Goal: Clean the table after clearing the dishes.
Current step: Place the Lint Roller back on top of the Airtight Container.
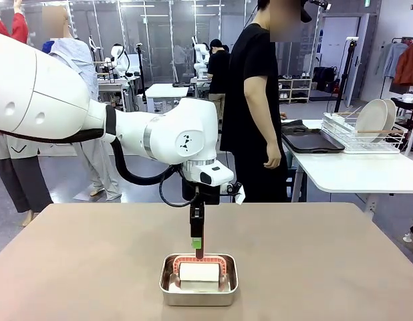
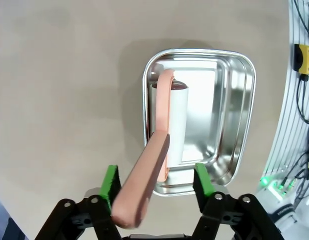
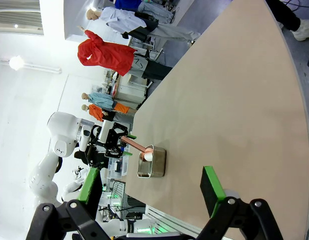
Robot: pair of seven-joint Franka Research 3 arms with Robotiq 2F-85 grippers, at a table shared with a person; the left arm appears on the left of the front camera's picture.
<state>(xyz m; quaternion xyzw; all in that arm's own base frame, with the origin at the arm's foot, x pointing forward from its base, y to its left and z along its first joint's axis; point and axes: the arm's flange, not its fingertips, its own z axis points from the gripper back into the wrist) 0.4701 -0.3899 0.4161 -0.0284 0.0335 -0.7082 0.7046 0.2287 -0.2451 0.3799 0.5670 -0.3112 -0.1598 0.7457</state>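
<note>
Table (image 1: pixel 93 267) fills the lower half of the front view, a broad beige-brown top with nothing on it but one small pan. Behind it, at upper centre, a person in black (image 1: pixel 256 100) stands beside a smaller white table (image 1: pixel 347 170) at the right edge, where a dark tray (image 1: pixel 310 142) and white plates (image 1: pixel 375 115) in a wire rack (image 1: pixel 360 137) sit, so the dishes look already cleared away.

The left arm (image 1: pixel 73 114) sweeps in from the upper left and bends down at centre frame, its left gripper (image 1: pixel 197 234) pointing straight down over the steel pan (image 1: pixel 198 281) at bottom centre. In the pan lies a lint roller (image 1: pixel 200 271), white roll down, its pink handle (image 2: pixel 147 185) rising toward the camera in the left wrist view. That handle stands between the green pads (image 2: pixel 110 182) with a gap on one side at least: the jaws are partly apart, not clamped, which suits either letting go of the roller or closing in on it; I cannot tell which.

The right gripper (image 3: pixel 152 187), at the bottom of its own wrist view, hangs off the table's edge with jaws wide and empty, apparently kept clear.
</note>
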